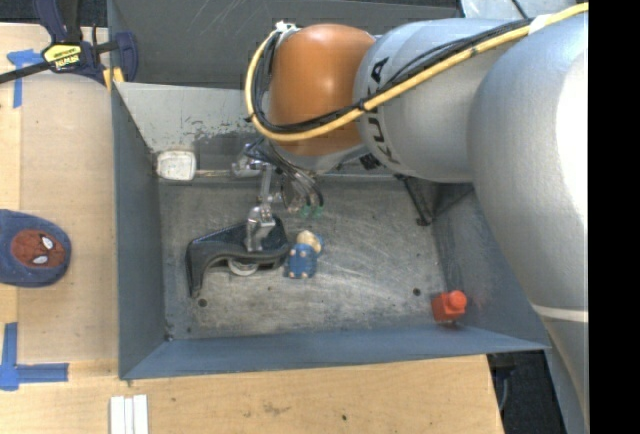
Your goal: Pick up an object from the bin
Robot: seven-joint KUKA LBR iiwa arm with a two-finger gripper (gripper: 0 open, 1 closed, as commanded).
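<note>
My arm (470, 112) comes in from the right, and its orange cover (315, 82) hangs over the back half of the grey bin (138, 272). Below the cover my gripper (260, 234) reaches down to the bin floor, left of centre, and sits right over the right end of a dark, curved, bracket-like piece (212, 254). That piece lies flat on the floor and bends down toward the front-left corner. I cannot tell how wide the gripper stands, nor whether it has the dark piece in its grasp. Just beside the gripper, on its right, lies a small blue and yellow toy figure (302, 256), close against the dark piece's end. A white-headed tool with a thin handle (176, 165) lies along the back wall to the left. A small red block (449, 305) sits well apart in the front-right corner.
</note>
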